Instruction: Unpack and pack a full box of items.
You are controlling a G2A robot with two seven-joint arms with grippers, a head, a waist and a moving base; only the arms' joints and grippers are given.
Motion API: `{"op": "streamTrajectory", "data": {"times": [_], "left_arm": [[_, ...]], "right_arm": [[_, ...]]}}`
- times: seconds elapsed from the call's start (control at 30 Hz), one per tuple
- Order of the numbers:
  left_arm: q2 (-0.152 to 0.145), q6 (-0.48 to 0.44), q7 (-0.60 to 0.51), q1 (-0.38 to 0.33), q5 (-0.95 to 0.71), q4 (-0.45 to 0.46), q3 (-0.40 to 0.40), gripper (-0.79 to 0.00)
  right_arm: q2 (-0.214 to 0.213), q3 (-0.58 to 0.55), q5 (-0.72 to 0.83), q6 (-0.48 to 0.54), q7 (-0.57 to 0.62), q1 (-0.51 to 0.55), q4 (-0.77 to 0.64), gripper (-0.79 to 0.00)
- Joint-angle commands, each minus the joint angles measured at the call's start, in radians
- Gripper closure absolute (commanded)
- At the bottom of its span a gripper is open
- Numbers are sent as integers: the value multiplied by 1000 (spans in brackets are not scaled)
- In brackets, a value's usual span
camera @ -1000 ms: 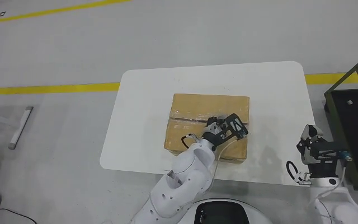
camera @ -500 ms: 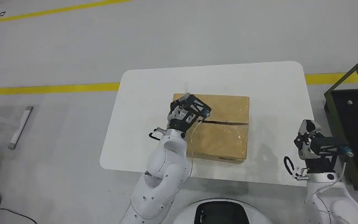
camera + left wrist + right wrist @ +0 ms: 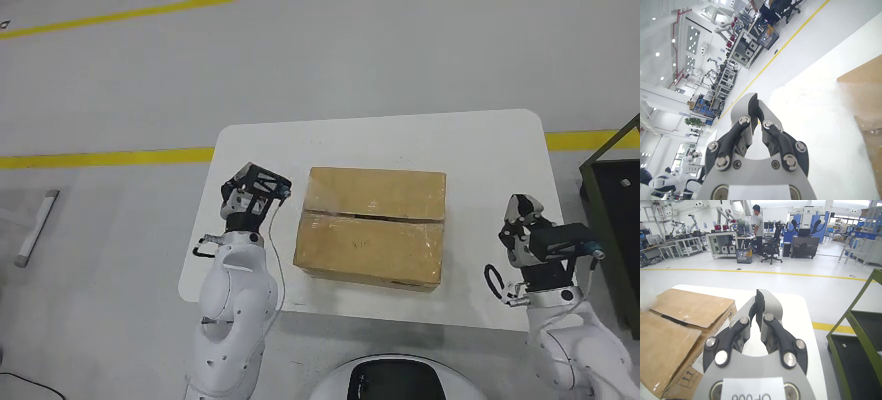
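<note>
A brown cardboard box lies in the middle of the white table, its top flaps down with a dark slit along the seam. In the right wrist view the box shows its flaps slightly parted. My left gripper is over the table's left part, just left of the box, and shut with nothing held. The box's edge appears beside it. My right gripper hangs at the table's right edge, apart from the box, shut and holding nothing.
A green cart with dark shelves stands off the table's right side, close to my right arm; it is also seen as a green cart. Bare table surface lies behind and on both sides of the box.
My left gripper has swept from the box's right part leftward across its top and off it to the table's left side. My right gripper has drifted slightly left toward the table.
</note>
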State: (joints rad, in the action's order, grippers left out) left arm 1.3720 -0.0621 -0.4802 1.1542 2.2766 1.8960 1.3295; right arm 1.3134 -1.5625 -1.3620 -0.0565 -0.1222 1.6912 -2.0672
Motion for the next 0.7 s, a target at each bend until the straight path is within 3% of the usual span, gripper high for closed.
{"op": "streamTrajectory", "data": {"times": [0.0,0.17,0.2,0.23,0.33,0.37,0.57,0.67], "left_arm": [[-1,51,19,13,-7,-15,33,0],[0,79,27,41,-44,-15,61,0],[2,70,25,46,-79,-6,56,-34],[4,46,22,50,-114,7,45,-237],[12,-3,4,59,-238,29,8,-597],[15,-14,-2,61,-271,33,-4,-763],[45,-1,-122,47,-611,37,-106,-785],[58,65,-165,39,-740,20,-129,-785]], "right_arm": [[1,19,-6,6,3,-13,4,0],[3,53,-29,4,6,-28,12,0],[4,57,-31,1,5,-27,14,0],[5,62,-32,-2,5,-25,15,0],[6,65,-36,-11,7,-14,16,0],[6,65,-35,-13,7,-13,16,0],[6,53,-39,-26,9,12,9,0],[7,46,-35,-32,9,22,4,0]]}}
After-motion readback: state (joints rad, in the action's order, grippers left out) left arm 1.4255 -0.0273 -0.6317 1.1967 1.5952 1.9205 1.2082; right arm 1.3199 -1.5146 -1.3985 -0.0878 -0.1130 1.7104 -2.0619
